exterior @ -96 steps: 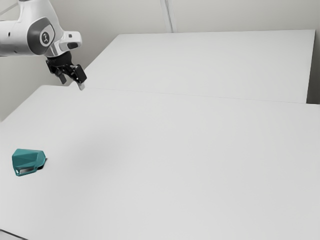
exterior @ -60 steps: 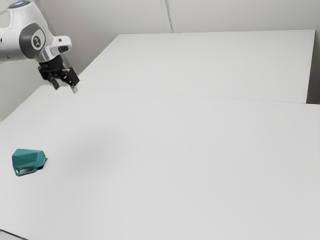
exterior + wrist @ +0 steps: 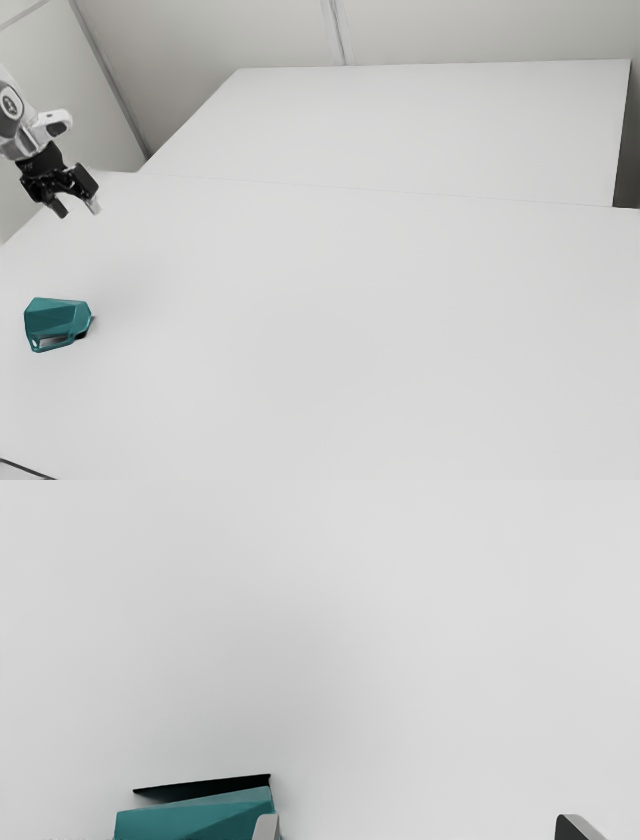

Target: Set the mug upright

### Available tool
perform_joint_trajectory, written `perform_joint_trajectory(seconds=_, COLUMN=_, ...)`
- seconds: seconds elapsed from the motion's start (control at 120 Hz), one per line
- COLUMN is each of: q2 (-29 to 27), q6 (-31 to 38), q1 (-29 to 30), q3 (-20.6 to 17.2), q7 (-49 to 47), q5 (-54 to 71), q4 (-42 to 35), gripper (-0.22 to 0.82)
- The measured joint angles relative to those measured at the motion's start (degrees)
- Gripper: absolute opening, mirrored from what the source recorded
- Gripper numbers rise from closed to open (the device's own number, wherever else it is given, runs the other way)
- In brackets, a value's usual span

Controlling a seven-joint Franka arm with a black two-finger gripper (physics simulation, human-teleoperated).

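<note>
Walls: pale, behind the white furniture; the walls (image 3: 200,60) run out of the exterior view at its upper border.
Table: white and broad; the table (image 3: 350,330) is cropped by the exterior view's lower border, so its full extent cannot be told.
Farther surface: a second white expanse (image 3: 430,130) beyond a faint seam; whether it joins the table is unclear.
Arm: white and grey, entering at the exterior view's left; most of the arm (image 3: 20,135) is cut off by that border.
Gripper: black, above the table; the gripper (image 3: 77,208) is released, its two fingers wide apart.
Mug: teal and faceted, lying on its side on the table near the exterior view's left border; the mug (image 3: 57,316) is partly cropped in the wrist view, where one fingertip (image 3: 266,828) overlaps it; contact there cannot be judged.
Dark wedge: black, along the mug's edge in the wrist view; the wedge (image 3: 215,786) appears to be shadow.
Thin dark line: at the exterior view's lower left corner; the line (image 3: 28,468) is cut off and its nature is unclear.
</note>
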Motion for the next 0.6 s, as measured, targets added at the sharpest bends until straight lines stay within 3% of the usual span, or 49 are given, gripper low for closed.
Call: perform_joint_trajectory(seconds=0.6, q2=13.07, q6=-5.46, q1=16.47, q3=-0.78, q7=15.55, q5=-1.57, q4=5.48, gripper=0.6)
